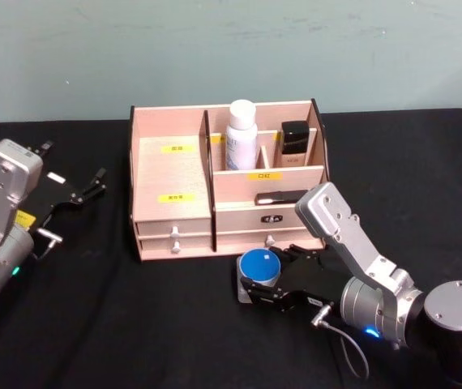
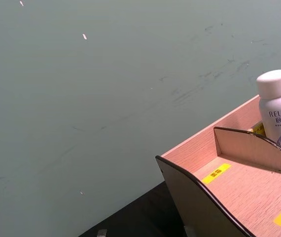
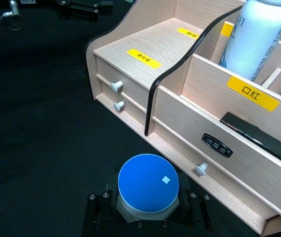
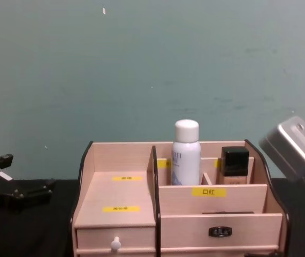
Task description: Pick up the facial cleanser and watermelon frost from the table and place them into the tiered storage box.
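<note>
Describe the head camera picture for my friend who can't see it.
The right gripper holds a blue-lidded jar in front of the tiered storage box on the black table. A white bottle stands in the box; the left gripper is far left.

both arms: brushed silver-grey links, boxy with rounded corners.
left arm [image 1: 6,174]: yellow sticker on the lower link, green LED at the round joint.
left gripper [image 1: 73,166]: black, thin skeletal jaws, white tag near the base.
right arm [image 1: 340,227]: blue LED under the cylindrical joint. Big grey end cap with what look like recessed screws. Thin grey cable loops off it.
right gripper [image 1: 257,284]: black block, small screws on its face.
</note>
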`<action>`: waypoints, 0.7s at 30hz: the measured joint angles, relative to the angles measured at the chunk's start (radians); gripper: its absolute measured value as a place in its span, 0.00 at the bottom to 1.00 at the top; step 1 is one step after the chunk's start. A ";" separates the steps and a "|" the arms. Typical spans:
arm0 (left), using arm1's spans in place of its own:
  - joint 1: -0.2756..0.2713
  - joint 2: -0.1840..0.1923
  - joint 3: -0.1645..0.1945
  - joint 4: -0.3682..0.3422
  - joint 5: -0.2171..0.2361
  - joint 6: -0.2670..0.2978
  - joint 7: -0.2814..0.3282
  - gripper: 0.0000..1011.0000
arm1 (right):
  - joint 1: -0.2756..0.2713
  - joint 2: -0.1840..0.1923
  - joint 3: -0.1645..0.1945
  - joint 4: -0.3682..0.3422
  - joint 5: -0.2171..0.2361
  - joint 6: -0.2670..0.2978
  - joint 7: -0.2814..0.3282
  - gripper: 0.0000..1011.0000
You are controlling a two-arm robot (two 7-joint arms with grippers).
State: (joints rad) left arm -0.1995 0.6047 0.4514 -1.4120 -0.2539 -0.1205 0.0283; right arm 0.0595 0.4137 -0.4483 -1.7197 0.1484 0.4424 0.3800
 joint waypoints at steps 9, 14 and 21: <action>0.000 0.000 0.000 0.000 0.000 0.000 0.000 1.00 | 0.000 0.000 0.000 0.000 0.000 0.000 0.000 0.72; 0.000 0.000 0.000 0.000 0.000 0.000 0.000 1.00 | 0.000 0.000 0.000 0.000 0.000 0.000 0.000 0.72; 0.000 0.000 0.000 0.000 0.000 0.000 0.000 1.00 | -0.004 -0.002 0.006 0.000 0.006 -0.006 0.004 0.72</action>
State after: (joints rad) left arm -0.1995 0.6047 0.4514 -1.4120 -0.2539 -0.1205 0.0283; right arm 0.0556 0.4113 -0.4421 -1.7197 0.1549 0.4362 0.3840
